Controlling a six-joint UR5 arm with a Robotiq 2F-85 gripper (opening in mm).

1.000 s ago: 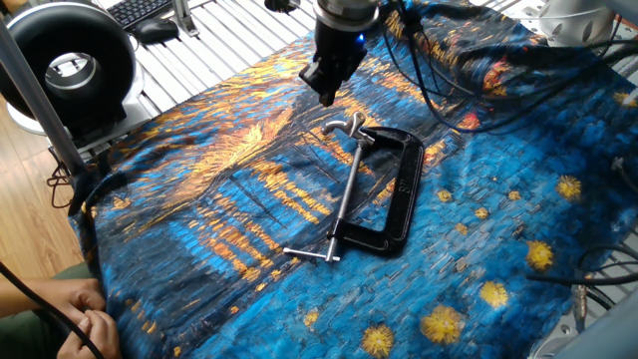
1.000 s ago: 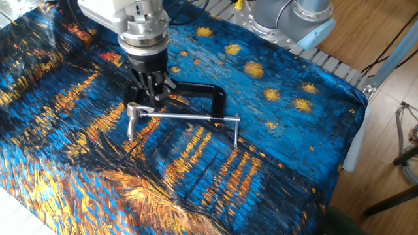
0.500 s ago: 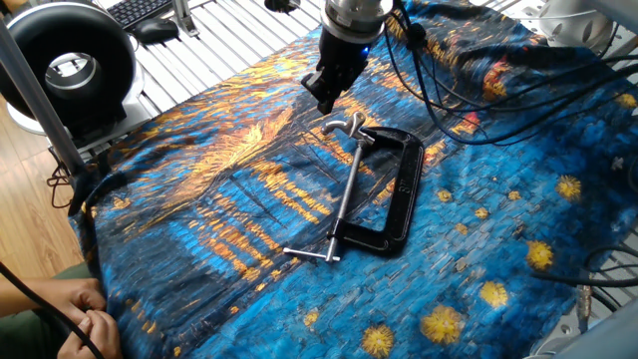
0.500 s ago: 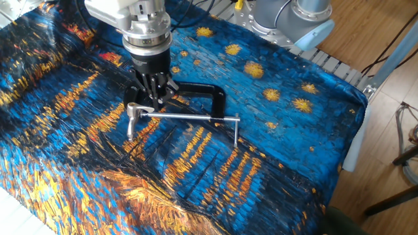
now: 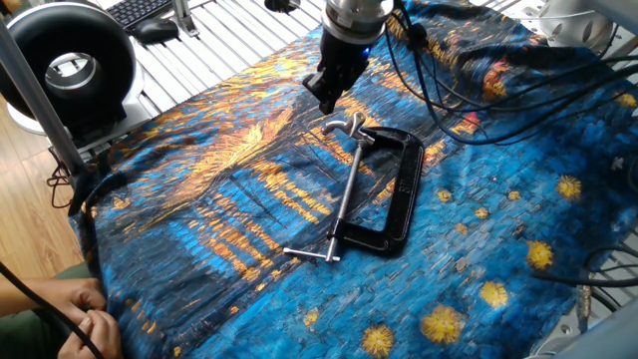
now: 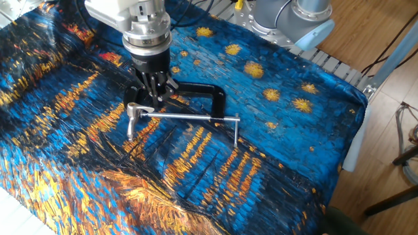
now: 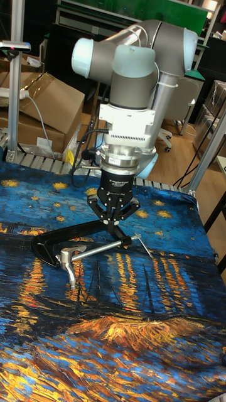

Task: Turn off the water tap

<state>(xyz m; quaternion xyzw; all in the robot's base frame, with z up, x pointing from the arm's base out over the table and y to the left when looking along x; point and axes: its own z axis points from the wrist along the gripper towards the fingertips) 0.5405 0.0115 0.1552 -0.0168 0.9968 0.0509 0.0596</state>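
pincer (image 7: 113,218) above clamp | water tap (image 5: 344,126) shiny silver, curved arms

1. No word, number or brand reads on the cloth (image 6: 274,124), only painted stars and streaks.
2. The gripper (image 7: 113,221) carries small pale print on its black collar in the tall view; it reads 'Adaptive Gripper'.
3. The cardboard box (image 7: 53,103) there shows no legible print.
4. The keyboard (image 5: 145,10) keys are too blurred to read.
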